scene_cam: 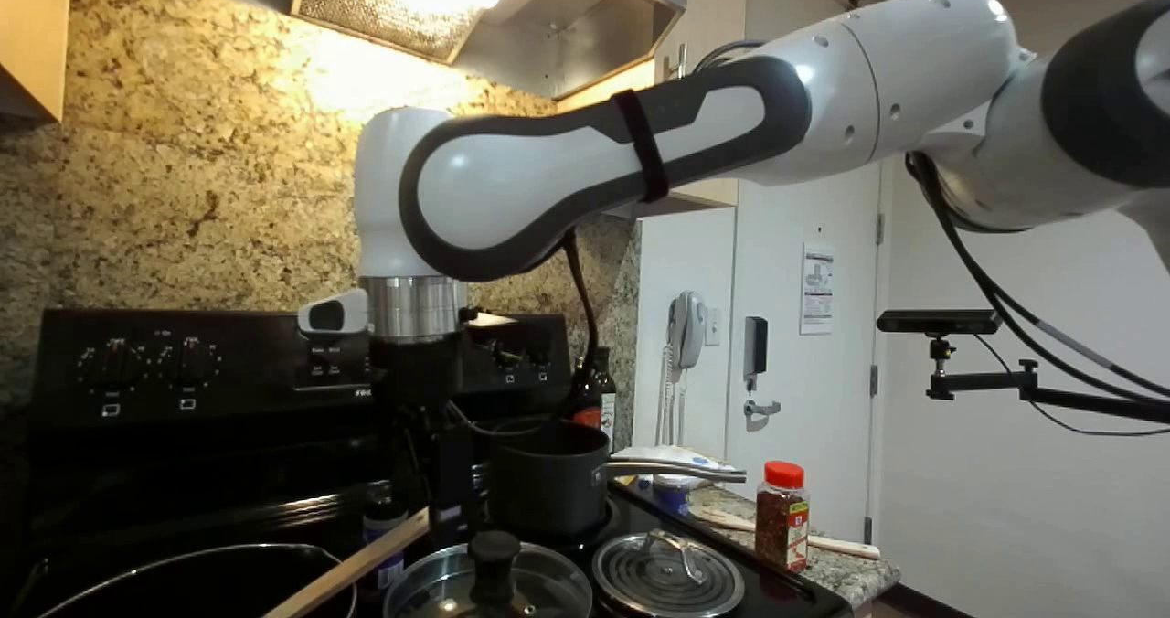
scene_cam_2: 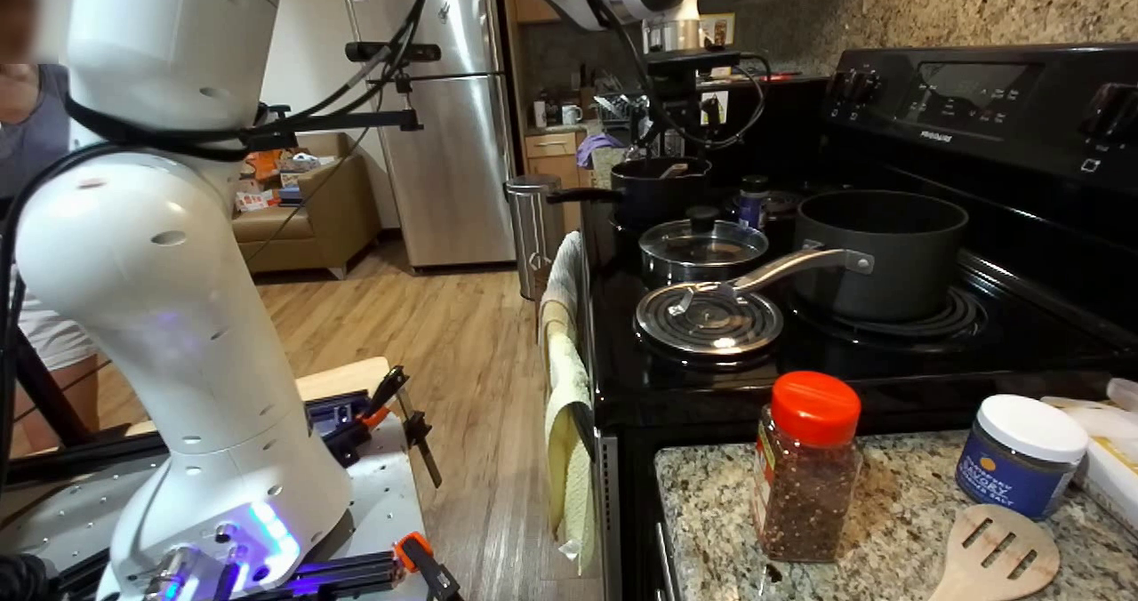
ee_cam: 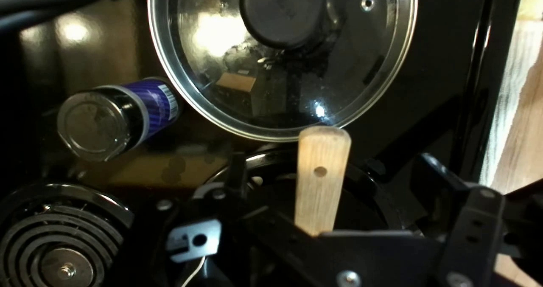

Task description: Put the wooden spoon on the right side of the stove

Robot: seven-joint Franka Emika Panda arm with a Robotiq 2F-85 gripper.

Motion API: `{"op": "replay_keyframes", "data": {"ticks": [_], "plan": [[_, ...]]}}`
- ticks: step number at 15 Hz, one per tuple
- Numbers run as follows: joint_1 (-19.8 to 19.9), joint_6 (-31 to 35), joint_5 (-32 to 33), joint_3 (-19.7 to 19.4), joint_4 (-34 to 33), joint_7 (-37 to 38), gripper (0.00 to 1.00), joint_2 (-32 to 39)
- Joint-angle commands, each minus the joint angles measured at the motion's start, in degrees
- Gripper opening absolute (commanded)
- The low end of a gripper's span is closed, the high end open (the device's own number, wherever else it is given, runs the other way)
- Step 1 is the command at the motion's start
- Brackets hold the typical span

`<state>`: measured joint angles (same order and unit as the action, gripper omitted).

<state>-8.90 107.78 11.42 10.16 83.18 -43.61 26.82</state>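
Your pincer (ee_cam: 330,168), nearest in the wrist view, is spread apart, the wooden spoon (ee_cam: 321,185) showing in its gap. That view gives you just its upper end; an exterior view shows it slanting out of a dark pan (scene_cam: 196,591) on the surface of the stove (scene_cam: 775,600), control panel (scene_cam: 247,367) behind.
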Motion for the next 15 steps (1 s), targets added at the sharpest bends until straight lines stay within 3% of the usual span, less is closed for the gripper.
{"op": "replay_keyframes", "data": {"ticks": [1,11,15], "plan": [[-0.2,-1.1,0.6,0.2,-0.4,-1.6,0.68,-0.1],[-0.2,-1.7,0.2,0.3,-0.2,-1.7,0.03,0.0],[-0.3,-2.3,0.6,0.2,0.5,-1.1,0.07,-1.7]]}}
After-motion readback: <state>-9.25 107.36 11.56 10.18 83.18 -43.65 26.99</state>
